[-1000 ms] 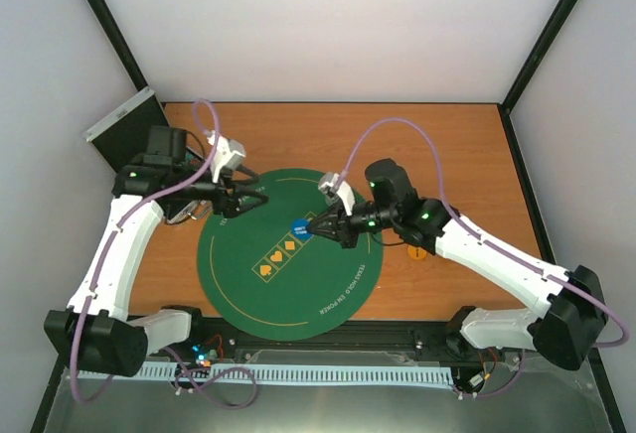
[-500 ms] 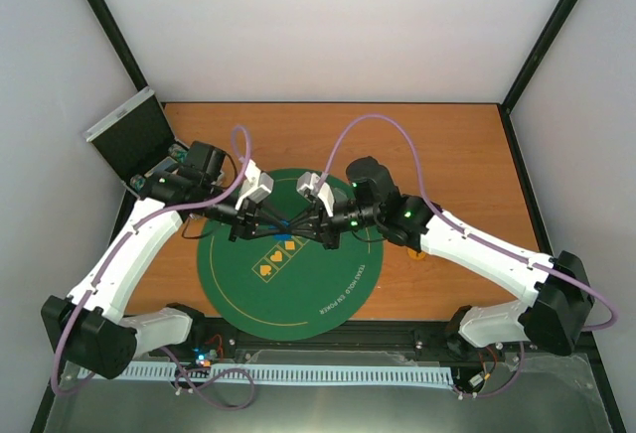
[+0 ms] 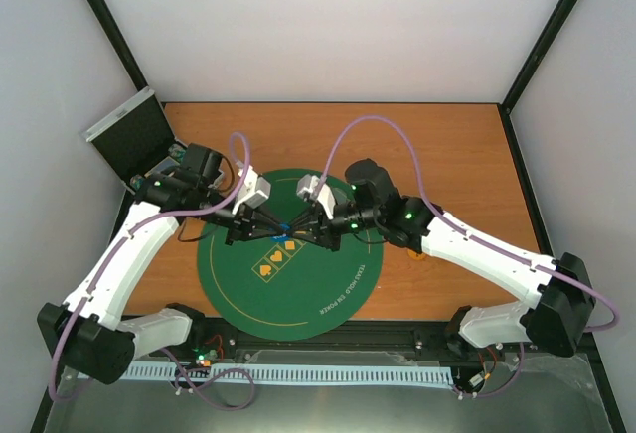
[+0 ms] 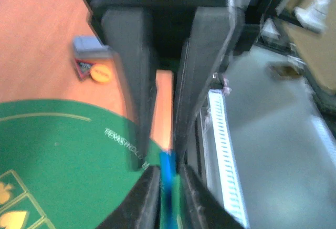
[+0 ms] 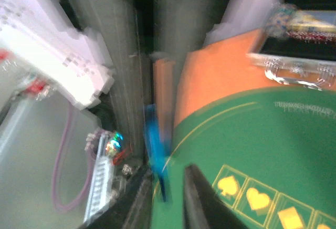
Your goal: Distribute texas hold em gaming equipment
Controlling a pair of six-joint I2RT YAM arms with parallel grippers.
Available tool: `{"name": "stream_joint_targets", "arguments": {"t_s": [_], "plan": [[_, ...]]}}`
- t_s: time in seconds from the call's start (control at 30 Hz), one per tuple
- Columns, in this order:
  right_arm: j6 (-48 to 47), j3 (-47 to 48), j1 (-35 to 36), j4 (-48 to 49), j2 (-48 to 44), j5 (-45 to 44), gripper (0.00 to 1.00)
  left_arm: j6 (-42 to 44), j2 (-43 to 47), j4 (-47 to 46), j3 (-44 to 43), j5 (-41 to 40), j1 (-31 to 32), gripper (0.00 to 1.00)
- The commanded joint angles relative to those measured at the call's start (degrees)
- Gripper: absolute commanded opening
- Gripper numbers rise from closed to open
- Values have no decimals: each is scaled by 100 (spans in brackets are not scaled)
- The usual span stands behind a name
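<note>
Over the counter's middle, above the green mat, the left gripper has swung in from over the mat's back left part to meet the right gripper; its jaws pinch the blue disc, the right's grip is unclear, probably a handover.

The table is smooth, satin-finished wood, and the round mat is matt green felt. The blue disc seems to be glossy plastic, though blur hides detail. The case has a silvery metal rim.
</note>
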State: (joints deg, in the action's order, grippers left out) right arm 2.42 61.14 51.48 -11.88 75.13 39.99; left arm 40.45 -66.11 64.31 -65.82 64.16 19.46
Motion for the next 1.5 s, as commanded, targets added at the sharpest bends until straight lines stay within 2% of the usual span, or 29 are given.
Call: {"name": "stream_joint_targets", "arguments": {"t_s": [0.0,0.07,0.17,0.3,0.53,0.7,0.9,1.0,1.23,1.47], "plan": [[-14,65,6,-59,-232,-658,30,-112,234,-31,-43,-284,44,1],[-5,22,0,-134,-308,-985,45,-462,306,-272,-48,-593,40,1],[54,-72,-27,-235,-440,-1382,57,-847,318,-559,0,-1005,-52,1],[146,-256,-33,-227,-590,-1627,58,-1115,273,-897,229,-1125,-293,1],[248,-287,-68,-574,-582,-2044,64,-1495,-114,-1348,599,-1858,-493,1],[535,-328,-281,-975,-688,-3082,78,-2125,-256,-2030,832,-2979,-793,1],[1078,-268,-579,-1710,-451,-4432,84,-2467,-211,-2402,988,-3607,-952,1],[1207,-260,-680,-1860,-342,-4740,87,-2509,-286,-2498,1050,-3788,-962,1],[1196,-314,-710,-1890,-223,-4763,90,-2051,-766,-2536,1030,-3780,-1092,1],[1174,-352,-760,-1952,-155,-4721,93,-1738,-2230,-2531,419,-2478,-2253,1]]}}
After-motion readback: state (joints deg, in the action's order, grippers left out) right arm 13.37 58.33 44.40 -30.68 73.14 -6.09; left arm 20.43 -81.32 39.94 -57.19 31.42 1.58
